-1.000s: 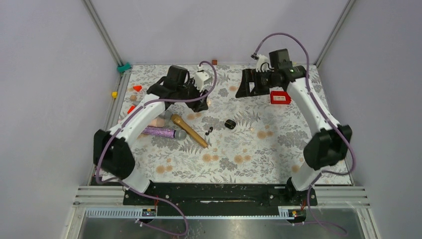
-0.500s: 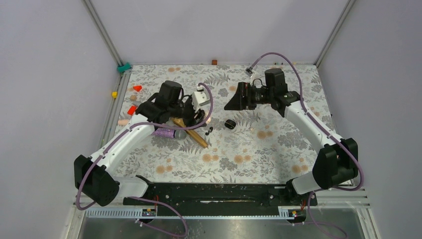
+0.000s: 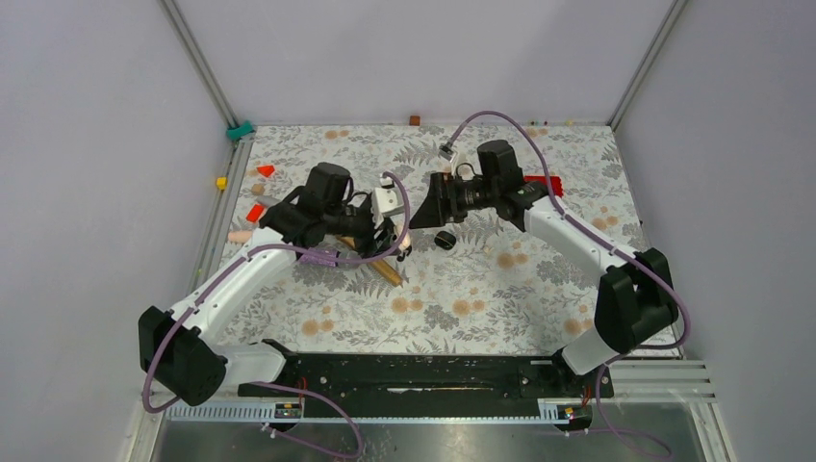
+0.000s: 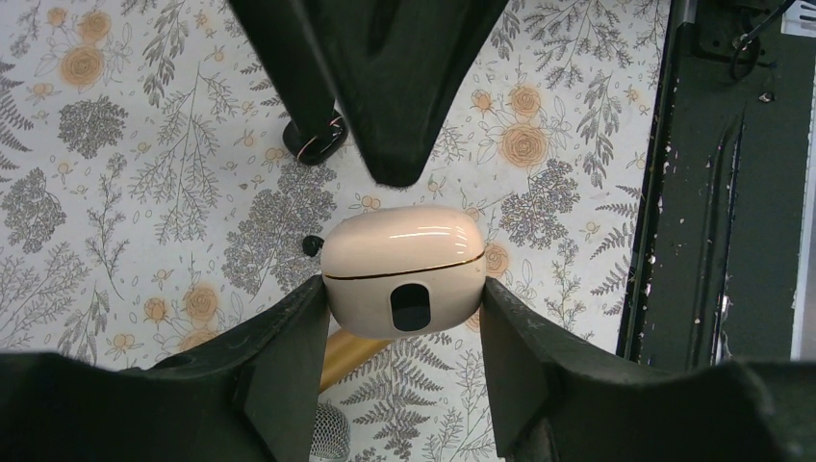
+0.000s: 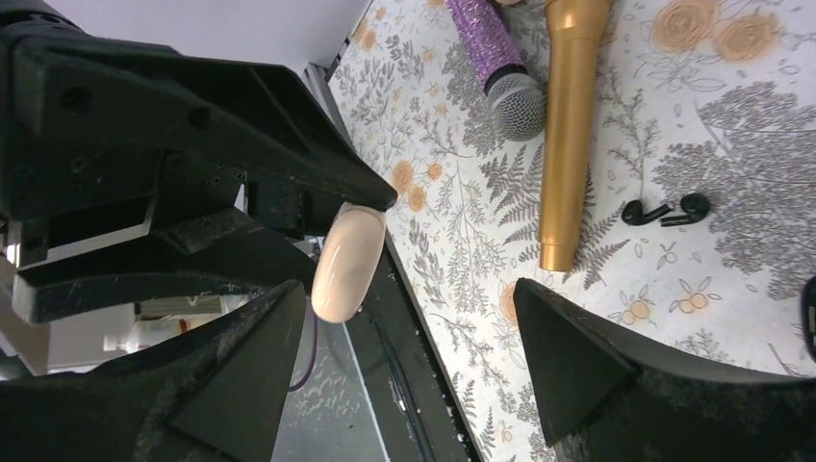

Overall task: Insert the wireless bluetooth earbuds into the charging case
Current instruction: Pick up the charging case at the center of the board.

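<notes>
Within the last second both arms swung in toward the gold mic.

The left gripper came from the mic's far side and hung well above it. Its jaws were clamped on the 2 sides of a cream pod, held off the table. That grip looked unchanged through the move.

The 2 earbuds lay loose on the table just beside the mic's tail end, touching each other or nearly so. Neither gripper touched them.

The case sat near the mic, on the far side of the earbuds from it. Its lid appeared shut and nothing held it.

The right gripper had travelled furthest. It stood near the mic, just past the case, facing the left gripper. Its jaws were wide apart with nothing between them, and the pod sat just off 1 fingertip.

The move probably set up a meeting of the 2 grippers over the pod. For the task itself nothing was done yet: 0 earbuds were in the case, and the case likely still needed opening.
</notes>
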`<state>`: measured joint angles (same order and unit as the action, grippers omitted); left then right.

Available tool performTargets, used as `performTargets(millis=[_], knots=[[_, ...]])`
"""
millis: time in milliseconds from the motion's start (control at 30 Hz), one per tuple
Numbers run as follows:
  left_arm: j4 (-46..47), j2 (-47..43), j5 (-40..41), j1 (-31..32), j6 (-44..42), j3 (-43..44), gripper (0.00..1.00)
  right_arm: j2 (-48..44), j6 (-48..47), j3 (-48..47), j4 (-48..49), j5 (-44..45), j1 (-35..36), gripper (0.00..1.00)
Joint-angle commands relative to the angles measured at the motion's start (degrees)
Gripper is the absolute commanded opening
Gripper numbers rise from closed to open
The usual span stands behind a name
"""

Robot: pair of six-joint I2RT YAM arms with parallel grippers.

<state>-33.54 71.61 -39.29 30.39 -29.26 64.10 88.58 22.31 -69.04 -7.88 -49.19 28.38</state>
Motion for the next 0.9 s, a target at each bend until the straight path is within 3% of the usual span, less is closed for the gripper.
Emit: performTargets(millis=[0, 133, 467, 867], knots=[[1.45, -0.36, -1.87, 1.14, -1.99, -0.03, 0.42, 2.06, 2.97, -0.12, 4.71, -4.96, 1.66, 0.86], [1.5, 0.47, -1.24, 1.58, -2.18, -0.01, 0.41, 3.05, 4.38, 0.29, 7.28, -8.68, 3.12, 0.77], [1.46, 0.28, 0.35, 1.72, -2.68, -0.41, 0.38, 4.68, 3.57, -0.31, 5.31, -8.65, 4.02, 0.69], [1.46, 0.22, -1.04, 1.86, -2.46, -0.24, 0.33, 5.46, 0.62, -2.02, 1.9, -7.9, 4.14, 0.45]])
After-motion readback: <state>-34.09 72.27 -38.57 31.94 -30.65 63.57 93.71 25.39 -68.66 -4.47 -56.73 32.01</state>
